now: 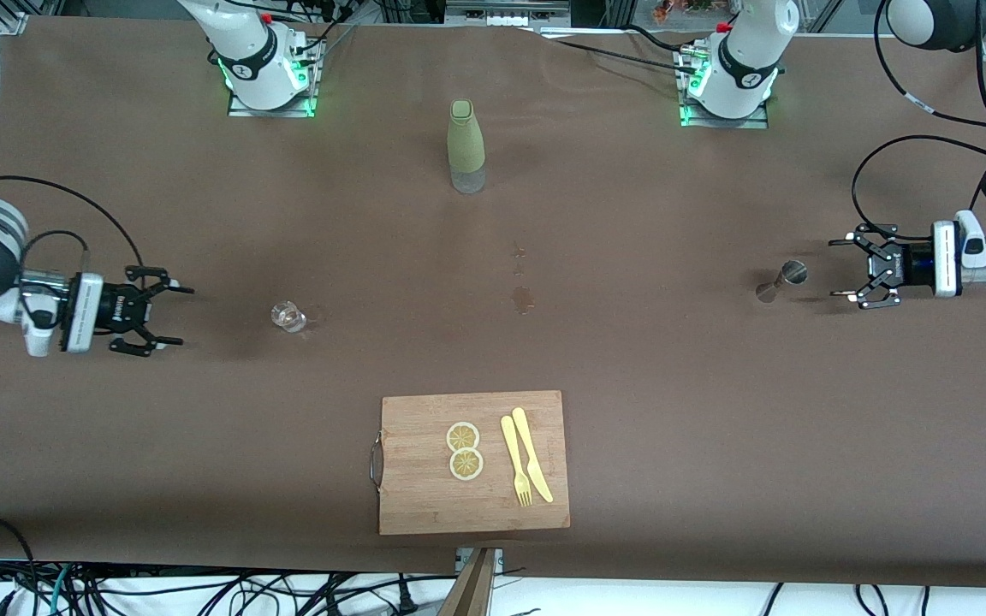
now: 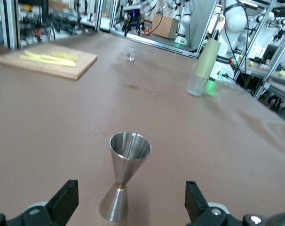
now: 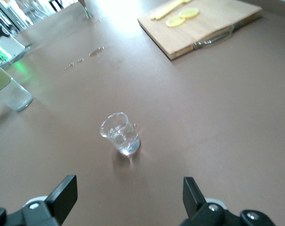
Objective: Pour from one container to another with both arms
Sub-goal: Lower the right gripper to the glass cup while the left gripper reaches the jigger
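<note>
Evenly and brightly lit from overhead, with only soft, short shadows on the brown worktop [image 1: 715, 428] and green glow around both arm bases. Strong white glare washing out the upper edge of the right wrist view. Slight motion blur around the small glass [image 3: 120, 133] there; background clutter soft in the left wrist view.

Wooden cutting board [image 1: 424, 505] on the counter [image 1: 715, 445], bearing two lemon slices [image 1: 464, 450], yellow fork [image 1: 513, 462] and knife [image 1: 531, 453].

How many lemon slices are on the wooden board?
2. Both lemon slices lie side by side on the wooden cutting board, beside the yellow fork: one farther from the front camera, the other nearer. None seems hidden.
</note>
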`<state>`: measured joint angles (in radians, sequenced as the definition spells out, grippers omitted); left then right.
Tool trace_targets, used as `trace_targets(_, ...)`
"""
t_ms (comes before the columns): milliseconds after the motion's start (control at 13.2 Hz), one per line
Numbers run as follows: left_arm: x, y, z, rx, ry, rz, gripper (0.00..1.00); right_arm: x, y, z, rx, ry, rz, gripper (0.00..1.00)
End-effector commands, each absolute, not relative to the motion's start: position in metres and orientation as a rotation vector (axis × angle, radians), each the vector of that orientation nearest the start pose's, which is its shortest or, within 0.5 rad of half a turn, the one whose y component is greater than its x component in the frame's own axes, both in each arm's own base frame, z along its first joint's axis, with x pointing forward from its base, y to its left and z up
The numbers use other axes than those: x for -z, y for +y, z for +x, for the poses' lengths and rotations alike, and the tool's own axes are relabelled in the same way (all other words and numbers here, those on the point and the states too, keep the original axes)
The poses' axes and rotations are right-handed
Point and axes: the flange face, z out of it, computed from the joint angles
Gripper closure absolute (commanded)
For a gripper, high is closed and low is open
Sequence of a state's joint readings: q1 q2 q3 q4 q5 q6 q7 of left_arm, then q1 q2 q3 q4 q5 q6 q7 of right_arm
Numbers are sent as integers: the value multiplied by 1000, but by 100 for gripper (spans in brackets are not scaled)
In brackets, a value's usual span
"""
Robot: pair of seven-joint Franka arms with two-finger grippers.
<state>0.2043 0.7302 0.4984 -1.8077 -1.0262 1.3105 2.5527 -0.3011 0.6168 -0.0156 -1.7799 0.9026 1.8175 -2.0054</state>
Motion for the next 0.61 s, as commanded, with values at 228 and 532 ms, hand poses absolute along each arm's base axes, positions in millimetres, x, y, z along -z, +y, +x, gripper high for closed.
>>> trace_targets(228, -97, 257, 465, -1170, -1384, 1392, 0, -134, -78, 598, 828, -1334, -1659, 1)
trace_targets(532, -70, 239, 461, -1210, -1374, 1328, 0, -105, -60, 585, 843, -1371, -1524, 1)
